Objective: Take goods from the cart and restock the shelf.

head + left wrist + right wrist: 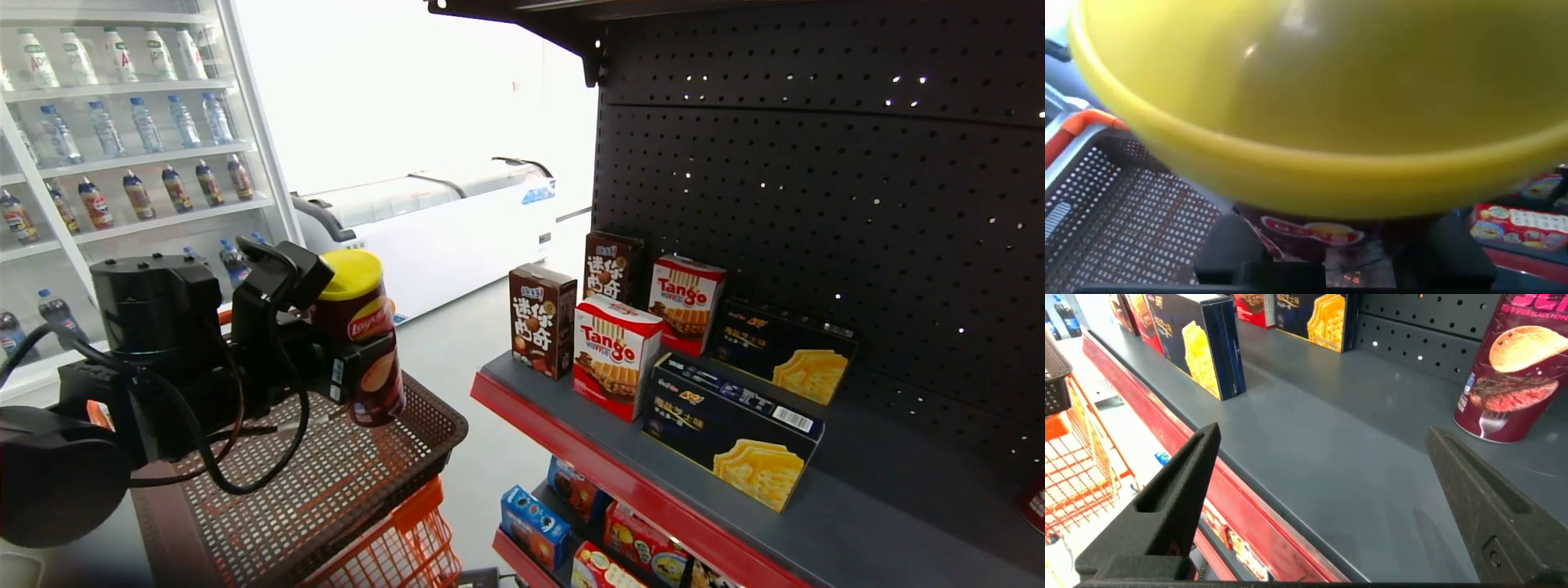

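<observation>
Black cables (304, 412) are looping off the blocky black left arm (151, 310); the right hand (1319, 449) is showing dark, wedge-shaped fingers (1167, 506).

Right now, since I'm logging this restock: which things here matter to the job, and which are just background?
Job: chip can in left gripper; cart basket; shelf.
Background: snack boxes already shelved; drinks fridge; chest freezer.

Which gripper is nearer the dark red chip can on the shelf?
Right: right gripper, open, faces the dark red chip can; left gripper holds a yellow-lidded can over the cart.
</observation>
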Robot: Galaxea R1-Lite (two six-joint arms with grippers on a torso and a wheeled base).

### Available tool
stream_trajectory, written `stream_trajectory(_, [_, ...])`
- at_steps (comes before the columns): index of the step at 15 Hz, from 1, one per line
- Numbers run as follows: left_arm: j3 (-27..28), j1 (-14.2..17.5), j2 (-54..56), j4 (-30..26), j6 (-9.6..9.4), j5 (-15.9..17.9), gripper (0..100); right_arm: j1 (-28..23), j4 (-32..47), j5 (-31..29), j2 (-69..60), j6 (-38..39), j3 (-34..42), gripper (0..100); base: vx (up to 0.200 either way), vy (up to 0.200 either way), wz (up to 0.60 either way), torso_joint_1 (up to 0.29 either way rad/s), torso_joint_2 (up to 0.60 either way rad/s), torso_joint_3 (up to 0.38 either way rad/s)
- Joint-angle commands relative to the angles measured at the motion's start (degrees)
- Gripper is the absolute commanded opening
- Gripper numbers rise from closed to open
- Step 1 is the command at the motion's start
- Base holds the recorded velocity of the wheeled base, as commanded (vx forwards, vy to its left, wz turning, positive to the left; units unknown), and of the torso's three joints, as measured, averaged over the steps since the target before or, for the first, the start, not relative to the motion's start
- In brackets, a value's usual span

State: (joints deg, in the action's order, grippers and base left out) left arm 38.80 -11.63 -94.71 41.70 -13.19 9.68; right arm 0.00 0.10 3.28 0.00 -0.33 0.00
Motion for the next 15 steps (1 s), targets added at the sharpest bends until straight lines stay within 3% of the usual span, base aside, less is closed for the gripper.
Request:
stream_trajectory(1, [0.40,-1.82,5.06,-3.47,1.06,0.08,0,0.00,-0.01,0.06,0.00,-0.02,0.00,100,0.000,0.000,0.00,0.000,0.00,0.000])
stream_trajectory(6, [0.48,-3.22,11.39,-11.12,1.50,0.08,0,0.00,-0.01,0.06,0.00,-0.02,0.00,100,0.000,0.000,0.00,0.000,0.00,0.000])
stream_trajectory(10, [0.40,-5.25,18.16,-21.31,2.03,0.34,0,0.00,-0.01,0.06,0.00,-0.02,0.00,100,0.000,0.000,0.00,0.000,0.00,0.000])
stream_trajectory(15, [1.54,-5.33,19.74,-23.51,2.12,7.11,0,0.00,-0.01,0.06,0.00,-0.02,0.00,100,0.000,0.000,0.00,0.000,0.00,0.000])
